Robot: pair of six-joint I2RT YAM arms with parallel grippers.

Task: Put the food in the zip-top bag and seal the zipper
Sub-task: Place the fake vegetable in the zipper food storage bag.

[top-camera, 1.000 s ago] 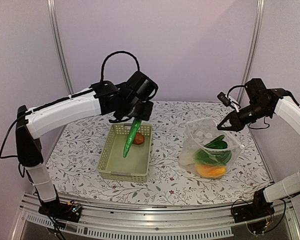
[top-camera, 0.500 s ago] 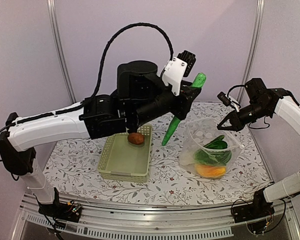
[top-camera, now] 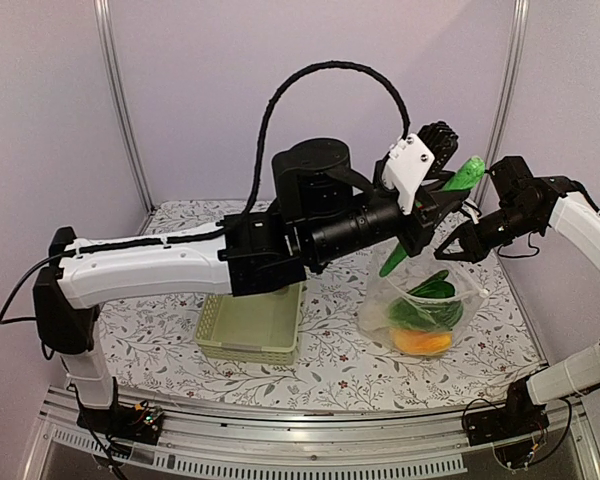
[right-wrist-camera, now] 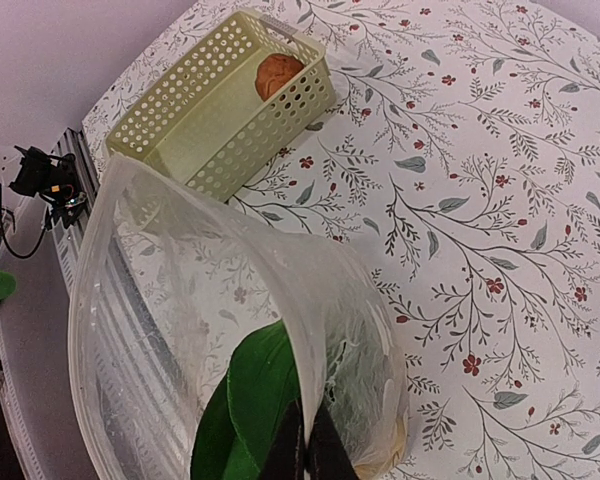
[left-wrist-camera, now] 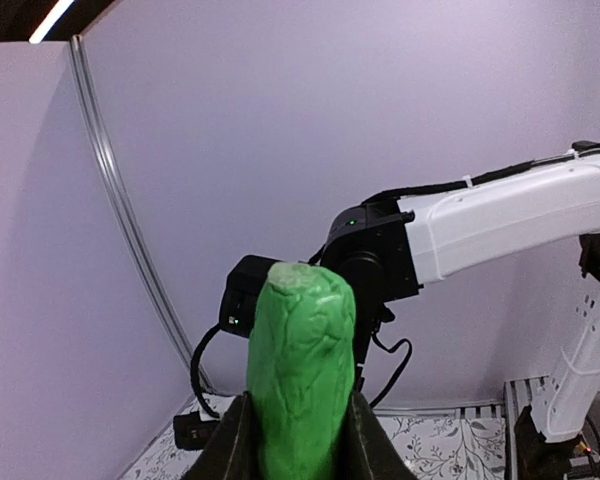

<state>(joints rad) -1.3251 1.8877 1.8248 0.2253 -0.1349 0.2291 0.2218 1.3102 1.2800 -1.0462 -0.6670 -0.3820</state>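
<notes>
Two release hazards at the bag mouth

Left jaws are clamping the green vegetable (left-wrist-camera: 302, 370) partway along its length and are holding it tilted above the bag (right-wrist-camera: 160, 300). Right jaws are closing tight on the bag rim, which is propping the mouth open over the tabletop (right-wrist-camera: 460, 200). Green and orange food is lying inside the bag. One reddish-brown piece (right-wrist-camera: 280, 72) is sitting in the basket (right-wrist-camera: 180, 130).

1. The vegetable is long and is pointing slantwise. If it is released here, its lower tip is likely to strike the rim, and the piece is likely to tip out onto the tabletop.
2. The left arm is crowding the right wrist. Any contact is risking a tug on the thin film, which is then slipping from the pinch and letting the mouth collapse.
</notes>
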